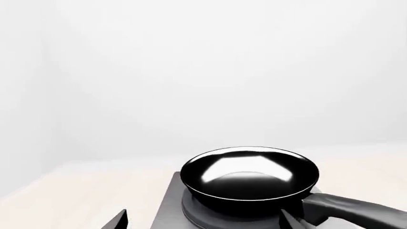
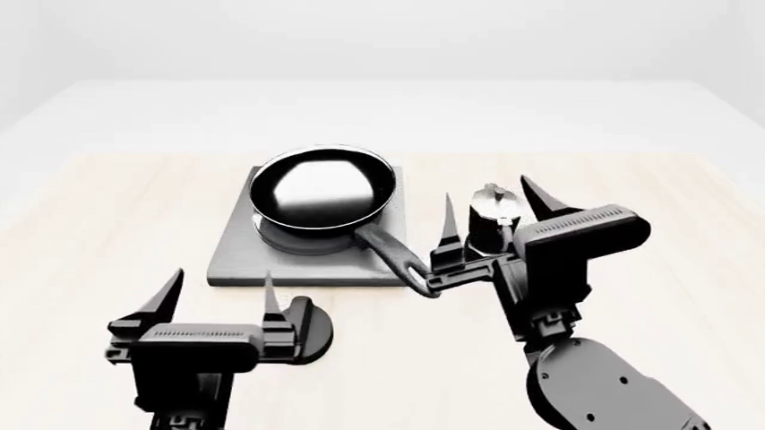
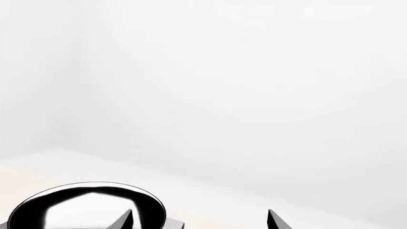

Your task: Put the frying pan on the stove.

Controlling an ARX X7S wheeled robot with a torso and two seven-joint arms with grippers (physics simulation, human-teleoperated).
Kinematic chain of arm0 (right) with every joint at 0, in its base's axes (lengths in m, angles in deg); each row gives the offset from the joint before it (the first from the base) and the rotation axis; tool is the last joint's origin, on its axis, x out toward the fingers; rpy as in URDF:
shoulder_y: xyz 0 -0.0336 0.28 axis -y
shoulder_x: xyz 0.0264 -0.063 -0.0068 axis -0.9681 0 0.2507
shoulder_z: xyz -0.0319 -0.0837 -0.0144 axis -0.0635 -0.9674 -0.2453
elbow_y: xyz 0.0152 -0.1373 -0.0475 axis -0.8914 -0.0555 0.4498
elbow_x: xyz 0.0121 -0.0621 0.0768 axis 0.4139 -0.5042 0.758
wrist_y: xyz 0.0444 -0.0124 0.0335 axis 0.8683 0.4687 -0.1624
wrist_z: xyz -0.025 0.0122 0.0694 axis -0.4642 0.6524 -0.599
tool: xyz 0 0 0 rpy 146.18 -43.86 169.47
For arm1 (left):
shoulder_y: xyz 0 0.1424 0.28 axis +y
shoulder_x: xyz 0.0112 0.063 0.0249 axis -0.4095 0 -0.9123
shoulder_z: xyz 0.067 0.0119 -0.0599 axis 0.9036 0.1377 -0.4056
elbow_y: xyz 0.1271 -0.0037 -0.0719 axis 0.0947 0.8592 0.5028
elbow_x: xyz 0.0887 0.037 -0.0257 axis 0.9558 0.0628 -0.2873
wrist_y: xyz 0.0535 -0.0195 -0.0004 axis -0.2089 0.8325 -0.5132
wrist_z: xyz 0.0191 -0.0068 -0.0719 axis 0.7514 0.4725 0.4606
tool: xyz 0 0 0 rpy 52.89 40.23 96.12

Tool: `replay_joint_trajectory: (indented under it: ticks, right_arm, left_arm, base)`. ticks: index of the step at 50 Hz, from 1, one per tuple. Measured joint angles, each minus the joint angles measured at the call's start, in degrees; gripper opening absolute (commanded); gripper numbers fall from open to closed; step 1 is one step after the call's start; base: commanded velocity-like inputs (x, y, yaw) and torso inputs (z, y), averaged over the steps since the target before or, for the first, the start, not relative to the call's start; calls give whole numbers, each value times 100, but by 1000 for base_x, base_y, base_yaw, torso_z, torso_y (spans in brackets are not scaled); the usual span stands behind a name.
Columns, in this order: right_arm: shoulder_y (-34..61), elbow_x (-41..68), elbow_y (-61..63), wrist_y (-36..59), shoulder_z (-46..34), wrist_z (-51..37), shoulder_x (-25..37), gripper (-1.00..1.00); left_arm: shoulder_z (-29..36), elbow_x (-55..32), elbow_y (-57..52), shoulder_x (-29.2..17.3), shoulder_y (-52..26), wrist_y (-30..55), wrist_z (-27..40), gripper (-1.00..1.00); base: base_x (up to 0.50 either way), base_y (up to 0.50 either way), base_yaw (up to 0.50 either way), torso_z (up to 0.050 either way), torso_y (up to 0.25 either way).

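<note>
The glossy black frying pan [image 2: 322,186] sits on the dark burner of the grey stove [image 2: 239,255], its long handle [image 2: 389,246] pointing toward the near right. My left gripper [image 2: 219,300] is open and empty, in front of the stove's near edge. My right gripper [image 2: 490,215] is open and empty, to the right of the handle's loop end. In the left wrist view the pan [image 1: 249,176] rests on the stove [image 1: 167,210], ahead of that open gripper [image 1: 203,224]. The right wrist view shows the pan [image 3: 83,205] beside its left fingertip [image 3: 124,220].
A small black-and-silver moka pot [image 2: 490,208] stands right of the stove, seen between my right gripper's fingers. A black round knob [image 2: 305,327] lies on the light wooden table [image 2: 84,233] just right of my left gripper. A white wall is behind.
</note>
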Motion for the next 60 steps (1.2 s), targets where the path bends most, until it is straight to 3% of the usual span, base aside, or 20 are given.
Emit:
replay_joint_trajectory:
  ticks: [60]
  right_arm:
    - [-1049, 66, 2687, -10, 725, -1266, 1212, 100]
  left_arm:
    - [-341, -95, -1820, -517, 309, 456, 426, 100]
  base:
    - [0, 0, 0, 0, 0]
